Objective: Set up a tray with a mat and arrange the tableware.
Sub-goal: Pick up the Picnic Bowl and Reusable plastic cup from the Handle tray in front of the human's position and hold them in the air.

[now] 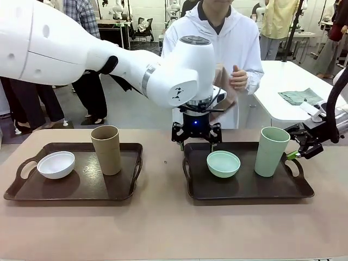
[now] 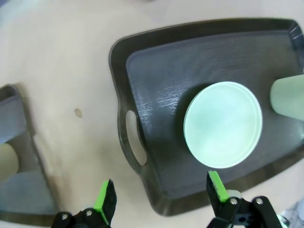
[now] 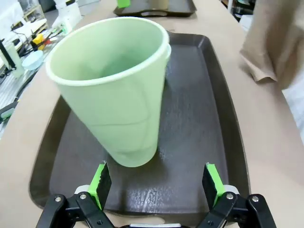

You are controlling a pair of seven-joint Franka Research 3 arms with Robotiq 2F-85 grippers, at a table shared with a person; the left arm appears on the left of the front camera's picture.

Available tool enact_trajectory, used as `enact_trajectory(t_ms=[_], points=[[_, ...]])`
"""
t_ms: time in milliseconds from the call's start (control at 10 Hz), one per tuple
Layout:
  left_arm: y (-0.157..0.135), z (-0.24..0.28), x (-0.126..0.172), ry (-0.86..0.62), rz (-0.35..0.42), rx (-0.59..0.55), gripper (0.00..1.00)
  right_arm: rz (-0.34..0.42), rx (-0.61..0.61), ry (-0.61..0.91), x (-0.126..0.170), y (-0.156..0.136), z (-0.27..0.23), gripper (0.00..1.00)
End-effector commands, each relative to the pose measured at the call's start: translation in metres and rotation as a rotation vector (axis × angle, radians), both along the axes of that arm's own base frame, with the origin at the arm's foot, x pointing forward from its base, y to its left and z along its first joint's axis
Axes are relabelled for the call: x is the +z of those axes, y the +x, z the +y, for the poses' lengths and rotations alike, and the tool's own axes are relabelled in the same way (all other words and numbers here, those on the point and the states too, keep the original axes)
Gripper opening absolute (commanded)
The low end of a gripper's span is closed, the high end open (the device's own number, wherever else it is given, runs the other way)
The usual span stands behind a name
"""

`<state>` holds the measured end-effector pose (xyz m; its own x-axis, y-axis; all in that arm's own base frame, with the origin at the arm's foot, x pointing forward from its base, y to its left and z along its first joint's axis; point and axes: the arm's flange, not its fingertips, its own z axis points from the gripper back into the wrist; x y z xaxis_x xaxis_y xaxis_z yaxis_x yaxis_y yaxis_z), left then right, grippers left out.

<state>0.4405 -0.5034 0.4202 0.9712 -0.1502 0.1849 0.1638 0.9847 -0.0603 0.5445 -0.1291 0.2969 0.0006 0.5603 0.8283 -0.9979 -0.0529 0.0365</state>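
Tableware: mint bowl (image 1: 223, 163) at 9 o'clock, mint cup (image 1: 271, 151) at 3 on right tray (image 1: 304, 191); white bowl (image 1: 56, 164), tan cup (image 1: 106, 149) on left tray (image 1: 16, 193). Left gripper (image 1: 197, 142) released over right tray's 11 o'clock rim; right gripper (image 3: 156, 180) released, squared to mint cup, probably for side grasp.

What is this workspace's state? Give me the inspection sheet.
Surface: tan tabletop carrying two dark brown handled trays, left tray and right tray.
Job's things: small white bowl and tall tan-brown cup upright on left tray; small mint-green bowl and tall mint-green cup upright on right tray.
Clutter: small dark speck between the trays.
End effectors: left end effector open above right tray, beside the mint-green bowl; right end effector open at that tray's handle end, facing the mint-green cup, not touching.
Cables: black cable along the right arm.
Surroundings: person in white hooded top across the table; folded grey-green cloth on white table behind.
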Motion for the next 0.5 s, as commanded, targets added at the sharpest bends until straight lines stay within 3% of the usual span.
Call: enact_trajectory(t_ms=[0,400], points=[[0.009,-0.017,-0.009,0.02,-0.028,0.031,1.0,0.007,-0.05,0.009,-0.006,0.003,0.016,1.0],[0.019,-0.026,-0.025,0.014,-0.043,-0.014,1.0,-0.039,-0.059,0.021,-0.012,0.003,0.031,1.0]])
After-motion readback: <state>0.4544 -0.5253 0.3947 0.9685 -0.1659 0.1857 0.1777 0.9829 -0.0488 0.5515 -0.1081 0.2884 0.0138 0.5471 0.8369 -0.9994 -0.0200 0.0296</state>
